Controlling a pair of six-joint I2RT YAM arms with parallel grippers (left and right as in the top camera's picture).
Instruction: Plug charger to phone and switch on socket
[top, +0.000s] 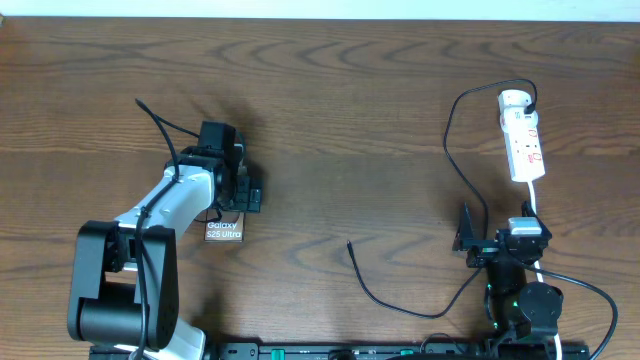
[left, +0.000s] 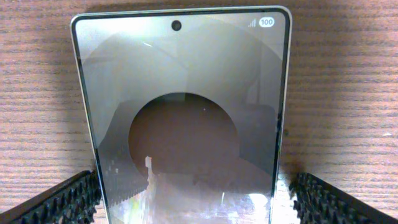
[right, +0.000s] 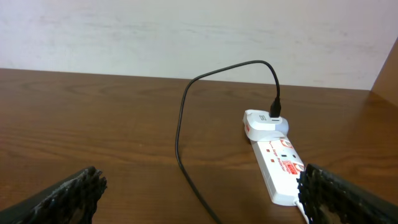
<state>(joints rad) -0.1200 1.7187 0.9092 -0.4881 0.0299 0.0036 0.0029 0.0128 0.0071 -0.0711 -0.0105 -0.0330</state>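
On the tabletop (top: 330, 100), the phone (left: 183, 124) is bracketed by the left gripper (left: 196, 202), jaws apart and unclamped; the right gripper (right: 199, 199) is shown empty, jaws wide. If gripped unevenly, the slick phone may be twisted away from the tip of the charger (right: 178, 140).

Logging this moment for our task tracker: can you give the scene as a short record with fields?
left gripper: open, straddling the phone
phone: lies flat on the table
charger: runs from white adapter on socket; plug tip lies loose on table, apart from phone
socket: table's right side; switch state unreadable
right gripper: open, empty
status: charger not yet in phone
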